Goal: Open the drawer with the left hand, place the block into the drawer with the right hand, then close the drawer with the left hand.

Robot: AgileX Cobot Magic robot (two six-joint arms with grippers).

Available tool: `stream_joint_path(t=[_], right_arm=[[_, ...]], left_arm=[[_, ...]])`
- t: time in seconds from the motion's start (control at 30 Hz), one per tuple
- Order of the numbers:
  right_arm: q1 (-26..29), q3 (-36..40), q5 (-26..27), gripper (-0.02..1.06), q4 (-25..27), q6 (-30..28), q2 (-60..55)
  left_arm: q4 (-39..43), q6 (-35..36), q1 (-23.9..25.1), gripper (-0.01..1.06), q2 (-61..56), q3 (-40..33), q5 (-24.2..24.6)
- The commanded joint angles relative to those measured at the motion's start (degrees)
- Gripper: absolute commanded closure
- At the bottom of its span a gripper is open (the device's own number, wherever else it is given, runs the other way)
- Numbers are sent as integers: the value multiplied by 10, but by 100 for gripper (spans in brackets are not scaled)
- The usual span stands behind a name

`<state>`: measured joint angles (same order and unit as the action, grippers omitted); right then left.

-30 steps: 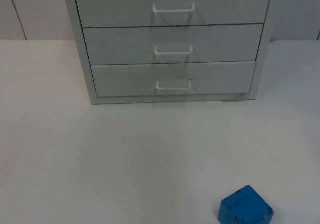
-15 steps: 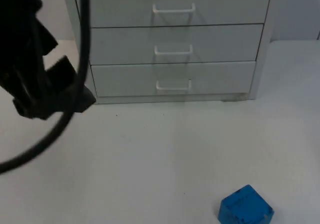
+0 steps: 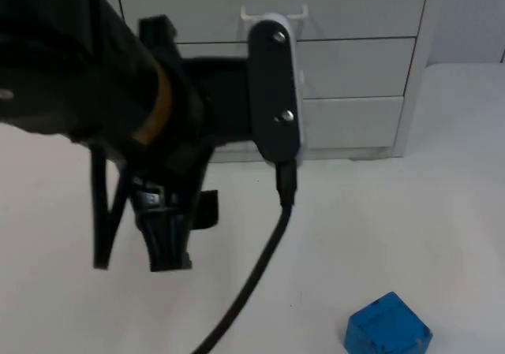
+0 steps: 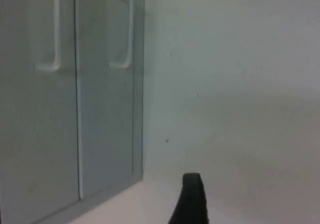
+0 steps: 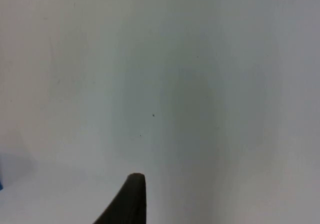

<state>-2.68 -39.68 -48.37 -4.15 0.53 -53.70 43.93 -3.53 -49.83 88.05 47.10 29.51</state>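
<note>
A white drawer cabinet [image 3: 355, 70] stands at the back of the table with all visible drawers closed. My left arm [image 3: 118, 94] hangs in front of its left half and hides the middle and bottom handles; the top handle [image 3: 272, 11] shows above it. In the left wrist view the closed drawer fronts [image 4: 100, 109] and two white handles [image 4: 122, 29] are to the left of my left gripper's fingertip [image 4: 192, 199]. The blue block [image 3: 388, 322] lies on the table at the front right, well away from both grippers. My right gripper's fingertip [image 5: 132, 194] hovers over bare white table.
The white table top [image 3: 394, 212] stretches between the cabinet and the block. A grey wall [image 3: 465, 15] rises behind the cabinet on the right.
My left arm has swung in from the left edge to in front of the cabinet, now covering the two lower handles. The block has not moved.
</note>
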Motion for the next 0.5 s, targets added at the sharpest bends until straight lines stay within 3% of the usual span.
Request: stream_joint_path(t=[0.0,0.17,0.47], right_arm=[[2,-3,2,0,-3,1,0],[2,-3,2,0,-3,1,0],[2,-3,2,0,-3,1,0]], left_arm=[[36,11,0,39,20,3,-43],[105,24,-1,39,79,18,-89],[277,172,7,39,209,115,-58]])
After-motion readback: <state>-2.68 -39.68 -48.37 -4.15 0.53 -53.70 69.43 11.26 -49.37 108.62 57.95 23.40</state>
